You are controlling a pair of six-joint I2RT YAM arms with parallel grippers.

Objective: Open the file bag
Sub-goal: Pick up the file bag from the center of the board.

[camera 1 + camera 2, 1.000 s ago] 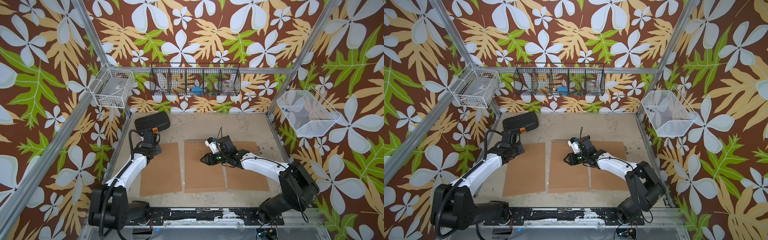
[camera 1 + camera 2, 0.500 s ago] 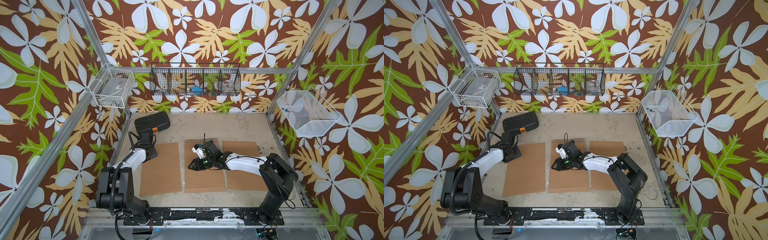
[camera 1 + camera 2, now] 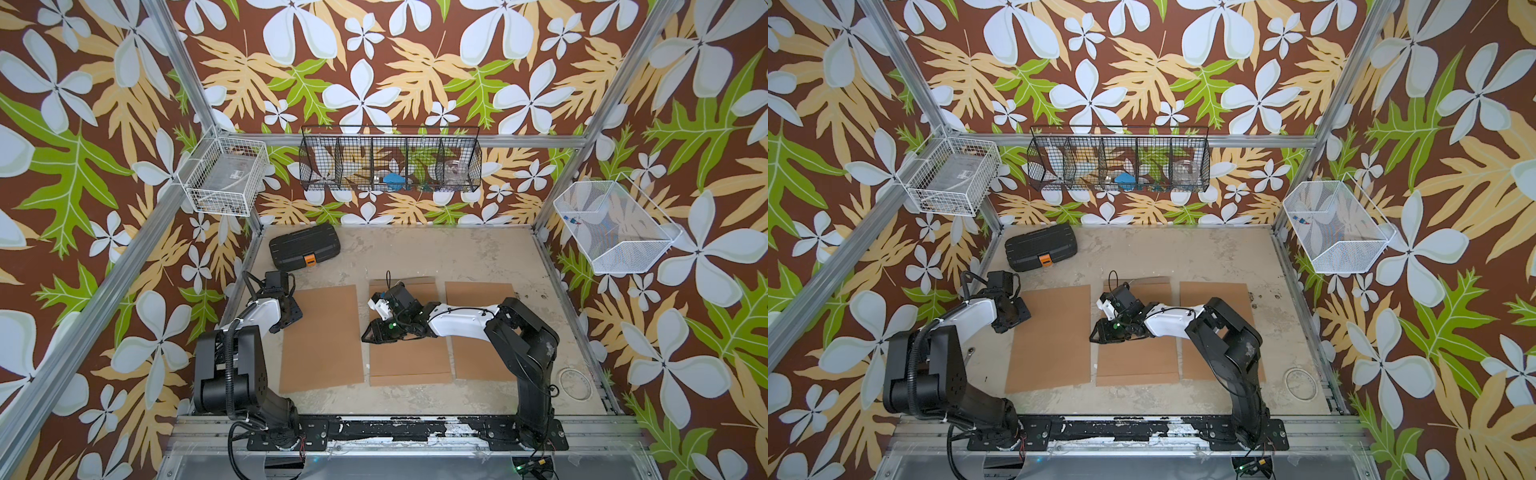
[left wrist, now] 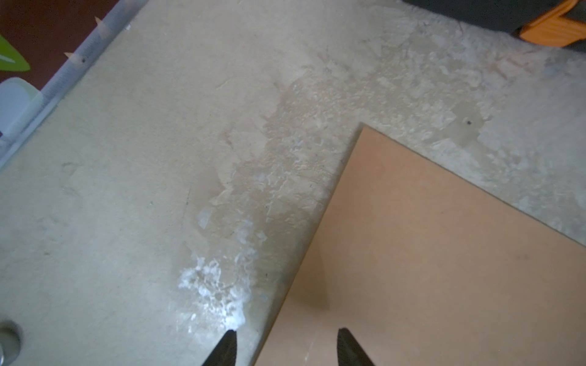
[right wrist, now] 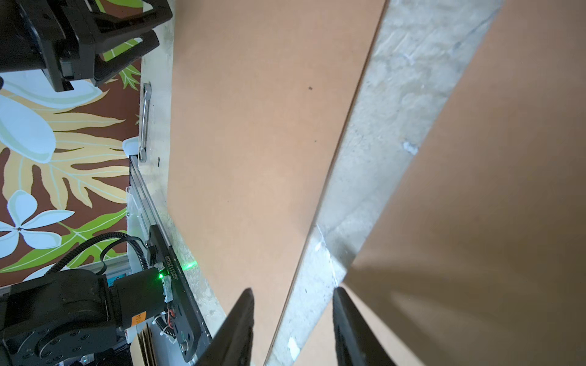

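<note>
Worn beige tabletop [image 3: 415, 253] carries three flat brown paper file bags side by side. The right gripper [image 5: 293, 294] hangs low over the middle file bag [image 3: 409, 357], jaws parted and empty, straddling its left edge, probably to catch it. The left gripper [image 4: 287, 332], likewise parted and empty, waits at the left-hand bag [image 3: 320, 340], far corner.
</note>
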